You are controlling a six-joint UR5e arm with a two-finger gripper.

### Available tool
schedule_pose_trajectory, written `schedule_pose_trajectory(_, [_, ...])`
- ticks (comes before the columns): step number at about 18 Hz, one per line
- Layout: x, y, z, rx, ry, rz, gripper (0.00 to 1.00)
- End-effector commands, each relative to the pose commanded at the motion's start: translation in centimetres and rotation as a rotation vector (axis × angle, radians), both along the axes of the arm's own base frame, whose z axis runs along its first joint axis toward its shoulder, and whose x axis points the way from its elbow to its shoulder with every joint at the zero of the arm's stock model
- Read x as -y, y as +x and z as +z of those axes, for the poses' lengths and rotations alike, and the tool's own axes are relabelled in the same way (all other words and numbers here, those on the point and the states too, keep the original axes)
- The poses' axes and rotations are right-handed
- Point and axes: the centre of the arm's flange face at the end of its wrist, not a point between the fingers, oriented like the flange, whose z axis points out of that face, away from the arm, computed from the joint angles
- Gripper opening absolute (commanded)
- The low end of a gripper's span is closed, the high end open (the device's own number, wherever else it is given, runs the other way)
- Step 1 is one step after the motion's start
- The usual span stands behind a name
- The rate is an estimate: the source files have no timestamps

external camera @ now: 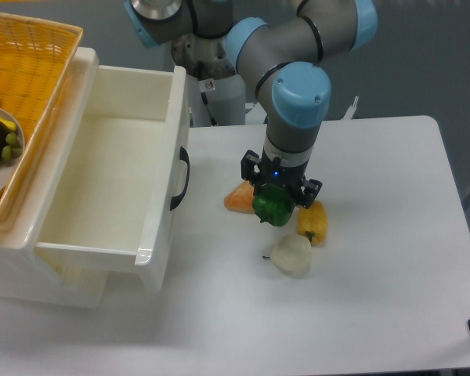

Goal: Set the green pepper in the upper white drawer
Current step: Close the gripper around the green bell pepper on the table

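The green pepper (pixel 272 207) is glossy dark green and sits directly under my gripper (pixel 276 200), between its fingers. The gripper appears shut on the pepper; whether the pepper rests on the table or is just lifted off it I cannot tell. The upper white drawer (pixel 166 149) stands pulled open at the left, its inside bare, with its dark curved handle (pixel 180 178) facing the gripper. The drawer's front panel is about a hand's width left of the pepper.
A yellow-orange pepper (pixel 314 222) lies just right of the gripper, an orange wedge-shaped piece (pixel 239 198) just left, and a pale pear-like fruit (pixel 291 254) in front. An orange woven basket (pixel 31 70) with fruit sits above the drawer at far left. The lower drawer (pixel 55 286) is beneath.
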Motion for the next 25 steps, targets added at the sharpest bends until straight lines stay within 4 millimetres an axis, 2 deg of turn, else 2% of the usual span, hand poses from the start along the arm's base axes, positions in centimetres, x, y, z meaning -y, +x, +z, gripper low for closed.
schedule_pose_trajectory(8, [0.1,-0.1,0.0,0.005,-0.002,0.014,0.51])
schedule_pose_trajectory(16, [0.1,0.0,1.2,0.015,-0.001,0.047,0.51])
schedule_pose_trajectory(21, [-0.6,-0.4,3.3,0.045,0.081,0.179,0.51])
schedule_pose_trajectory(25, [-0.5,0.4,6.6,0.055,0.138,0.236,0.51])
